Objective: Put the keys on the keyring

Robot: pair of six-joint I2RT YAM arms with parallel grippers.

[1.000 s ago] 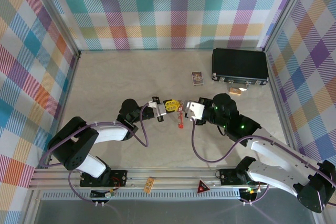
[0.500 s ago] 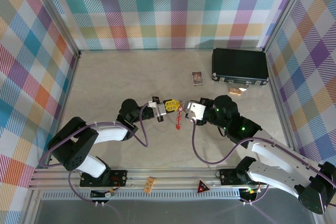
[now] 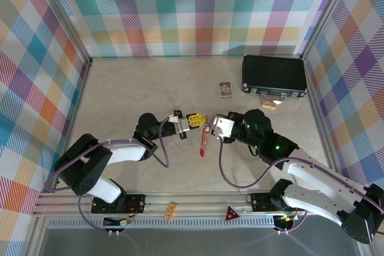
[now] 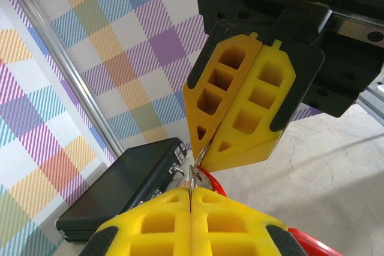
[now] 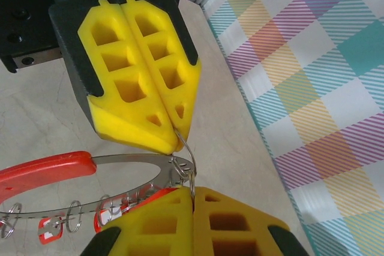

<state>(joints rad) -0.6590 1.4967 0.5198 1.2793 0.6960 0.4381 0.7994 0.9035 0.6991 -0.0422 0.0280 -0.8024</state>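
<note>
My two grippers meet tip to tip over the middle of the table, the left gripper [image 3: 198, 120] and the right gripper [image 3: 211, 125]. Both are shut on one small wire ring [image 5: 187, 159] [image 4: 194, 169] that hooks into the keyring. The keyring [image 3: 203, 142] hangs below them; in the right wrist view it is a flat grey band [image 5: 120, 161] with a red section [image 5: 42, 172]. Several small wire rings and a red key tag [image 5: 51, 230] dangle from its lower edge. The right gripper [image 5: 193, 191] faces the left gripper [image 5: 174, 133]. Red shows behind the left gripper [image 4: 191, 193].
A black case [image 3: 275, 75] lies at the back right, also in the left wrist view as the black case [image 4: 120, 190]. A small picture card [image 3: 225, 90] lies left of it and a small tan item [image 3: 268, 104] sits by its front edge. Plaid walls enclose the table.
The keyring's hanging end has dropped lower and drifted slightly left beneath the grippers. Both grippers stay shut and almost in place.
</note>
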